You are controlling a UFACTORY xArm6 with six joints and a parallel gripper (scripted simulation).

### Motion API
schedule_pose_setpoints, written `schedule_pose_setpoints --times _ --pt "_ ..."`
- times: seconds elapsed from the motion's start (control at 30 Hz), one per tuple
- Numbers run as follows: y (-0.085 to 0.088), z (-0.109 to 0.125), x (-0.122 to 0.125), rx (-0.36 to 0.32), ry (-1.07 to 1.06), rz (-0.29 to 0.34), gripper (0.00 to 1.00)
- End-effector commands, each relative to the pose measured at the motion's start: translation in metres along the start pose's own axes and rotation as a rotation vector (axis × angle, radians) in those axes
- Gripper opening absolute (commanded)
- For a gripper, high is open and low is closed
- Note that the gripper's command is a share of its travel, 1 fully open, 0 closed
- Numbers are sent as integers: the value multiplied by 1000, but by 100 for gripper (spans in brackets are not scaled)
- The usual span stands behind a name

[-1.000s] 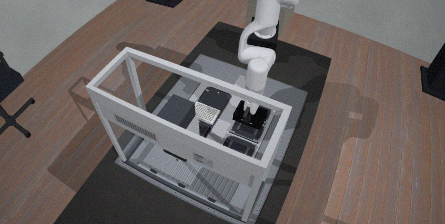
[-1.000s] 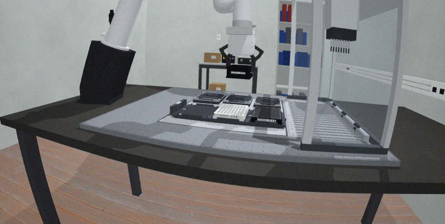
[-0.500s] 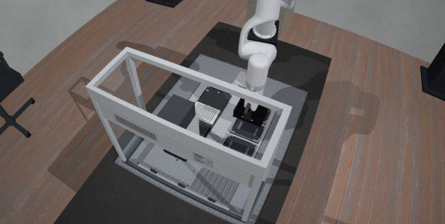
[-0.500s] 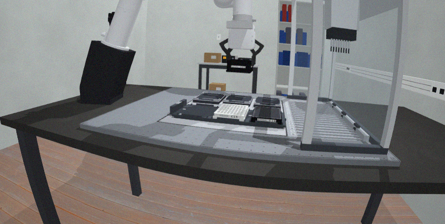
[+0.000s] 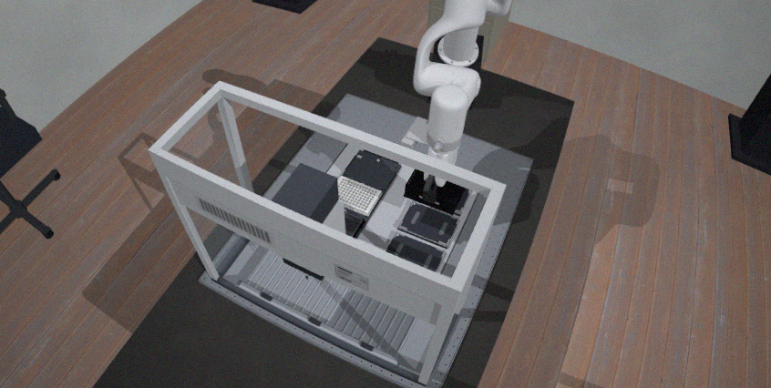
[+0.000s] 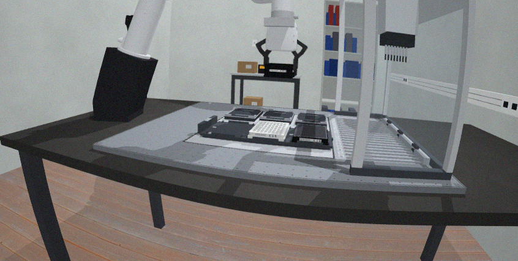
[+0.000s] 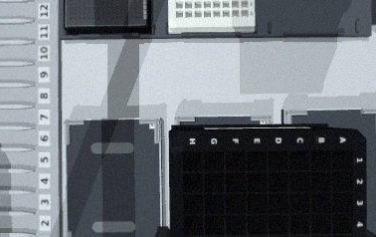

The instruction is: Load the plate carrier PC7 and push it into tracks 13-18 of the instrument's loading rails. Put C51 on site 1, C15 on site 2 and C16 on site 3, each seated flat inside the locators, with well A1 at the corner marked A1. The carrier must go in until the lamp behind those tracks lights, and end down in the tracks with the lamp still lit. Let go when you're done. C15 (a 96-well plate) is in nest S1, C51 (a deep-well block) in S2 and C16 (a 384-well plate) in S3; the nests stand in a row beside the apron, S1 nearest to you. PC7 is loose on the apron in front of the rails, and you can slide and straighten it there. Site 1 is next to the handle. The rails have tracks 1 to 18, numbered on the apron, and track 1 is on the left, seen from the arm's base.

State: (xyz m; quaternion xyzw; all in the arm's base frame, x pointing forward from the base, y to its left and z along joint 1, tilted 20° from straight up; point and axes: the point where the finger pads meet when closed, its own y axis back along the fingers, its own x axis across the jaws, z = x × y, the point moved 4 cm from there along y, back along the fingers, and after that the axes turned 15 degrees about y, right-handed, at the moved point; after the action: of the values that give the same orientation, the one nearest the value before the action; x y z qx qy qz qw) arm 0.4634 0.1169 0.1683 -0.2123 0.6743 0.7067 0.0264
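Observation:
My gripper [image 6: 278,65] is shut on the black deep-well block C51 [image 6: 278,70] and holds it level, high above the row of nests. In the wrist view the block [image 7: 269,181] fills the lower right, with letters H to A along its top edge; my fingers are hidden there. The carrier PC7 [image 6: 264,138] lies on the apron. The white 96-well plate C15 [image 6: 269,130] sits on its middle site and the dark plate C16 [image 6: 310,132] on the site nearest the rails. The site by the handle [image 6: 208,121] is bare.
The three nests [image 6: 277,115] stand in a row behind the carrier; the one nearest the rails [image 7: 113,174] is empty. The ribbed rails [image 6: 376,143] lie under the white instrument frame [image 5: 323,127], with a pipetting head [image 6: 396,16] overhead. Track numbers [image 7: 44,115] line the apron edge.

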Motion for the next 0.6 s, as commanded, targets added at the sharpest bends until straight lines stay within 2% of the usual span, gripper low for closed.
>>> schedule_pose_setpoints --times 0.0,0.1,0.57 --pt "2 0 -1 0 0 -4 0" --pt "2 0 -1 0 0 -4 0" --pt "2 -47 36 1 -2 -4 0"
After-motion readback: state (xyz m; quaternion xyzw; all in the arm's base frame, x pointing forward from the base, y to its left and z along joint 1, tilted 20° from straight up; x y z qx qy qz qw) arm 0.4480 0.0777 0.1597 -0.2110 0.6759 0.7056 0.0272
